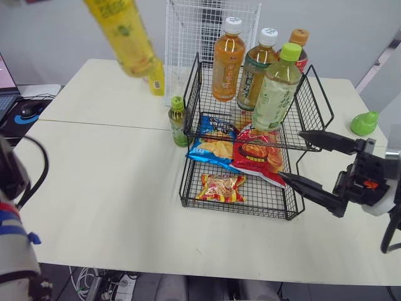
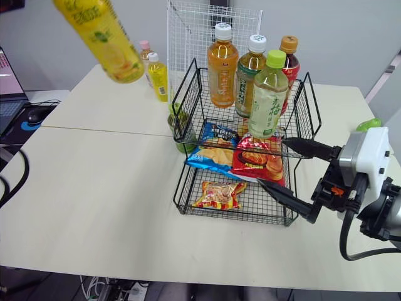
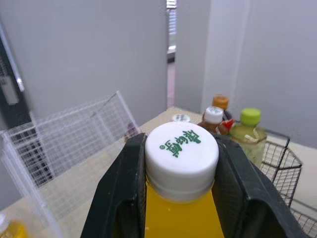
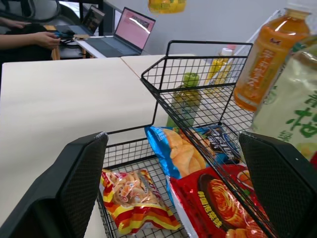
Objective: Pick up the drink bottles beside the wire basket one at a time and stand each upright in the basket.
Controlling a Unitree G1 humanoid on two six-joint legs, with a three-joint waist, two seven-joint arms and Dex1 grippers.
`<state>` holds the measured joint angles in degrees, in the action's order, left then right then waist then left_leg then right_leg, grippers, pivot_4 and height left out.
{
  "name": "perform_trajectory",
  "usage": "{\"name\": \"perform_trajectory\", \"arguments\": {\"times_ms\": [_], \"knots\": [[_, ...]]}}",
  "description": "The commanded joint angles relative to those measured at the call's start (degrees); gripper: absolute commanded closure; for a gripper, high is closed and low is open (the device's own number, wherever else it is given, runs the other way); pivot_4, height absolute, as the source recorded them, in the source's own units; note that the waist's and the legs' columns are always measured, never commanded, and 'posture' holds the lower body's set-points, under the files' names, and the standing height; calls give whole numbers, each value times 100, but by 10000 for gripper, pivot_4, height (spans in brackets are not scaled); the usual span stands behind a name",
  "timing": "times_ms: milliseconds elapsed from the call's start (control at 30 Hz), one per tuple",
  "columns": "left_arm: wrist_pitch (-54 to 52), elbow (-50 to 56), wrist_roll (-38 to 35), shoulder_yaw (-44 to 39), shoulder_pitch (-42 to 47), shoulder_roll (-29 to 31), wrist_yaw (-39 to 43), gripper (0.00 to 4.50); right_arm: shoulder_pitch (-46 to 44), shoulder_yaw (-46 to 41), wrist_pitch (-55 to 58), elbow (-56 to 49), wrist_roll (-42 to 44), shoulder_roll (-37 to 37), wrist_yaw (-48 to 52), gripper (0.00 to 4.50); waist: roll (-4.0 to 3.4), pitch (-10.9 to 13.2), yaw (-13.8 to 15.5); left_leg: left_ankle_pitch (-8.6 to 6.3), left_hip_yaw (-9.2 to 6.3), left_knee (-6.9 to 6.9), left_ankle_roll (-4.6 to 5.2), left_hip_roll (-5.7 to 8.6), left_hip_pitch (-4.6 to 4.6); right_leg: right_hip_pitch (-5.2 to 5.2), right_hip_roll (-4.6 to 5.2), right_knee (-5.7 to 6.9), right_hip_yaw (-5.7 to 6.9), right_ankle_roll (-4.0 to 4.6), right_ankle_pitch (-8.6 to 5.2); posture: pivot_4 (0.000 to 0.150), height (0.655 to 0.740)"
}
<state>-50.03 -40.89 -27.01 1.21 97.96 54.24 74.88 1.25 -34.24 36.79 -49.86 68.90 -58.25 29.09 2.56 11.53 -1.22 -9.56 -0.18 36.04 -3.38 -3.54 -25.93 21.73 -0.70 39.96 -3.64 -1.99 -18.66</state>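
A large yellow drink bottle (image 1: pixel 122 34) hangs tilted high above the table's back left. My left gripper (image 3: pixel 182 198) is shut on its neck, just under the white cap (image 3: pixel 182 148). The black two-tier wire basket (image 1: pixel 321 103) has several bottles upright in its upper tier, among them an orange one (image 1: pixel 228 59) and a green-capped one (image 1: pixel 276 91). Left of the basket a small green bottle (image 1: pixel 178 122) stands on the table, with a small yellow bottle (image 1: pixel 156 80) behind it. My right gripper (image 1: pixel 291 155) is open at the basket's right front corner, holding nothing.
Snack bags lie in the lower tier: blue (image 1: pixel 213 147), red (image 1: pixel 257 157) and a small pack (image 1: pixel 220 187). A white wire grid panel (image 1: pixel 194 31) stands behind the basket. A green pear-shaped thing (image 1: pixel 363 123) sits at the right, a laptop (image 4: pixel 131 27) far left.
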Motion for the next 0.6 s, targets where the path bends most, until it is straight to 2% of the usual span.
{"name": "perform_trajectory", "arguments": {"times_ms": [33,200,400,600], "knots": [[195,-670,123,32,797,-617,330,31427,20,-391,-17,9,53,-98,61,0,0,0,4,0,-3,0,0,0,-2,1,0,0,3,0,0,1500,7360],[607,-1362,437,141,1174,-1460,800,31427,164,-518,-15,-99,-20,-39,-23,0,-2,0,-54,0,5,-3,0,1,-5,8,0,2,-7,1,1,1500,7360],[1770,-1408,873,365,824,-2412,1137,31428,366,-936,21,-170,-49,-83,-102,0,-10,3,-91,0,13,-8,0,-1,-9,22,-3,9,-15,17,10,1500,7360],[2398,-1265,1070,356,317,-2927,1122,31428,448,-1100,41,-235,8,-95,-207,0,-15,1,-106,0,19,-6,0,0,-7,24,-4,17,-24,19,11,1500,7360]]}}
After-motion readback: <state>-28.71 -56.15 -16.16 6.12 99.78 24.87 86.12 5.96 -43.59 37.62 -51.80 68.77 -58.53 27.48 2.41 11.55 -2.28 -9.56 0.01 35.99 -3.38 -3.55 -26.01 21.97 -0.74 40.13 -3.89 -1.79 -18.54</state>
